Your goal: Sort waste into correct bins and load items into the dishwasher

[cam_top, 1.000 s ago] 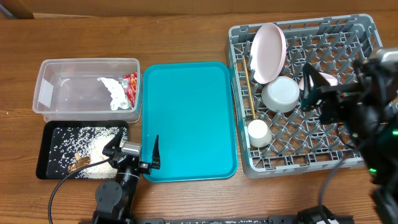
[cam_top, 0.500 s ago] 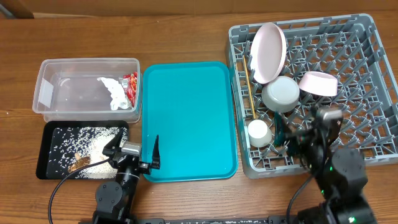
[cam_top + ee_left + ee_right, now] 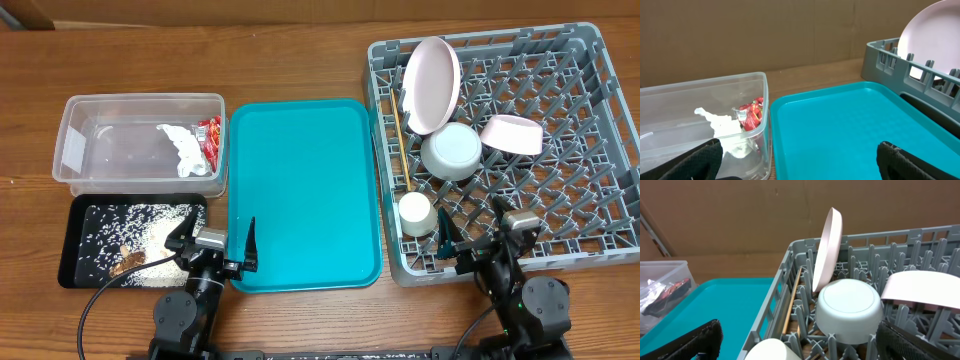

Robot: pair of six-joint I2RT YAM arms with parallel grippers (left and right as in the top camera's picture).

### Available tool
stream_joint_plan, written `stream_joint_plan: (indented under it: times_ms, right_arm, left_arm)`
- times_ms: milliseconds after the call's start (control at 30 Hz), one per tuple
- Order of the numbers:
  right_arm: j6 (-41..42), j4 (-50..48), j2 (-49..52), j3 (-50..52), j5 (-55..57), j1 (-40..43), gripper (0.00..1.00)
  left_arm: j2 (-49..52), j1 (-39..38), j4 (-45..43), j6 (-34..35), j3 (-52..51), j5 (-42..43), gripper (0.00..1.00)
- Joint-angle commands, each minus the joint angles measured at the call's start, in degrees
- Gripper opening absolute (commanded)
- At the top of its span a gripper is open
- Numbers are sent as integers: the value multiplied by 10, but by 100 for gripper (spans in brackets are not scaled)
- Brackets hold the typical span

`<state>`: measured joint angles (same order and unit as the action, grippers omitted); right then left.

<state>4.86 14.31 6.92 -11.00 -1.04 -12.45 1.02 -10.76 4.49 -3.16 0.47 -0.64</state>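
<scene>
**Overhead view.** The left gripper (image 3: 215, 243) stands at the near edge of the teal tray (image 3: 300, 180). Its jaws are spread fully apart and hold nothing. The black tray (image 3: 68, 245) lies just left of these jaws and carries the rice and scraps (image 3: 150, 240). The clear tub (image 3: 75, 150) lies ahead of the jaws and to their left, with the wrappers (image 3: 190, 148) inside.

The right gripper (image 3: 470, 238) is over the near edge of the dish rack (image 3: 600, 150). Its jaws are likewise at full spread and empty. All of the following are in the rack:
- The cup (image 3: 415, 213) sits just left of the jaws.
- The whitish bowl (image 3: 452, 150) is ahead of the jaws.
- The plate (image 3: 432, 83) is farther ahead, standing on edge.
- The pink bowl (image 3: 511, 133) is ahead and to the right.
- The chopsticks (image 3: 400, 140) lie along the rack's left wall.

**Left wrist view.** Both fingers sit at the lower corners, wide apart, with the teal tray and the right end of the tub between them. The tub and wrappers are ahead-left. The rack wall and plate are ahead-right.

**Right wrist view.** The fingers are wide apart. The whitish bowl is directly ahead between them, with the plate upright behind it. The pink bowl is to the right and the cup is at the lower edge. The chopsticks appear to be two, but they are partly hidden by the pegs.
</scene>
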Motion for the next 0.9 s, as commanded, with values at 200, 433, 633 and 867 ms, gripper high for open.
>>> stream_joint_plan:
  times_ms: [200, 433, 633, 867]
  right_arm:
    - [-2, -97, -68, 106, 9, 2, 100]
    - [-2, -97, -68, 106, 24, -7, 100]
    - [-2, -97, -68, 106, 24, -7, 100]
    - [-2, -97, -68, 106, 24, -7, 100]
  left_arm:
    - [-2, -1, 0, 5, -2, 7, 100]
    - [-2, -1, 0, 5, -2, 7, 100]
    - [-2, -1, 0, 5, -2, 7, 100]
    - [-2, -1, 0, 5, -2, 7, 100]
